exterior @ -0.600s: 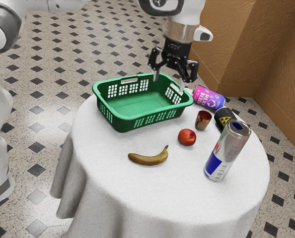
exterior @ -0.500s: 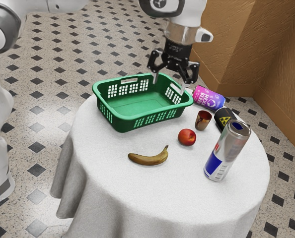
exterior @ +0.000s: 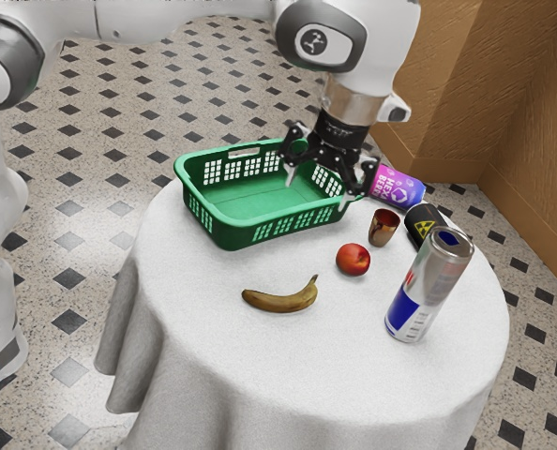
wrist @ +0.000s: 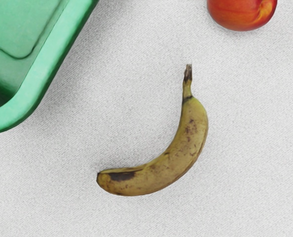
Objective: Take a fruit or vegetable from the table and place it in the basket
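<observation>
Banana [exterior: 280,301] on the worktop [exterior: 353,361], our hand [exterior: 317,193] spread

We see the banana lying apart from the green basket [exterior: 250,224], its stem end toward the nectarine [exterior: 353,260], which sits near it on the white cloth [exterior: 222,342].

The exterior view shows us the two fingers standing apart with nothing between them, raised above the worktop, their tips seen against the basket. It also gives us a reddish-brown cup [exterior: 383,229] near the nectarine, a pink-and-purple can [exterior: 398,187] on its side, a black can [exterior: 419,224] with a yellow mark, and a silver-and-blue can [exterior: 428,286] standing upright.

From the wrist view we get closer detail: brown blotches on the banana's skin, its dark stem tip, and an orange streak on the nectarine. There the nectarine is cut off and we see one rounded corner of the basket, where the exterior view has the whole nectarine.
</observation>
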Available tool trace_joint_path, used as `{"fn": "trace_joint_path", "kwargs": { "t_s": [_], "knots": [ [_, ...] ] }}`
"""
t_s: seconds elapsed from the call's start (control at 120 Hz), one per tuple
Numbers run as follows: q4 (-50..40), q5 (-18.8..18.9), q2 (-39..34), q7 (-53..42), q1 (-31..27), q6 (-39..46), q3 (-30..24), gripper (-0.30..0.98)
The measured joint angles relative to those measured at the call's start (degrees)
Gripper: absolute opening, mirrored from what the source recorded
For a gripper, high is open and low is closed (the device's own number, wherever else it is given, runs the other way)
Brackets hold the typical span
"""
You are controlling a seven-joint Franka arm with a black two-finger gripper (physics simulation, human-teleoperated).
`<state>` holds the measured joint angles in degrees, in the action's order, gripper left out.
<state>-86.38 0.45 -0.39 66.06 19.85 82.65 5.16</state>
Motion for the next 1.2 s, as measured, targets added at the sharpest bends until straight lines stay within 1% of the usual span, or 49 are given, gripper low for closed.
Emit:
{"fn": "trace_joint_path", "kwargs": {
  "t_s": [0.133, 0.217, 0.275, 0.333, 0.375, 0.475, 0.525, 0.658, 0.75, 1.067, 1.2],
  "knots": [
    [-0.63, 0.85, 0.91, -5.42, -1.23, 0.17, -0.01, 0.69],
    [-2.62, 0.93, 0.58, -8.13, -2.42, 2.21, -0.50, 0.69],
    [-4.47, 0.96, -0.51, -9.56, -4.15, 3.88, -1.78, 0.69],
    [-8.99, 0.99, -3.41, -10.67, -6.00, 6.26, -3.58, 0.69],
    [-10.93, 1.00, -4.45, -11.31, -5.29, 7.79, -4.41, 0.69],
    [-12.34, 1.06, -5.05, -12.63, -0.05, 10.53, -5.70, 0.69],
    [-12.75, 0.98, -5.16, -13.18, 0.83, 11.56, -6.02, 0.69],
    [-16.74, 0.72, -6.71, -14.35, -0.95, 14.62, -6.66, 0.69],
    [-17.84, 0.65, -7.12, -15.01, -1.15, 16.04, -6.72, 0.69],
    [-25.91, -0.10, -7.63, -16.65, -2.76, 21.62, -6.75, 0.69],
    [-27.53, -0.12, -6.67, -17.58, -5.41, 23.58, -6.74, 0.69]
  ]
}}
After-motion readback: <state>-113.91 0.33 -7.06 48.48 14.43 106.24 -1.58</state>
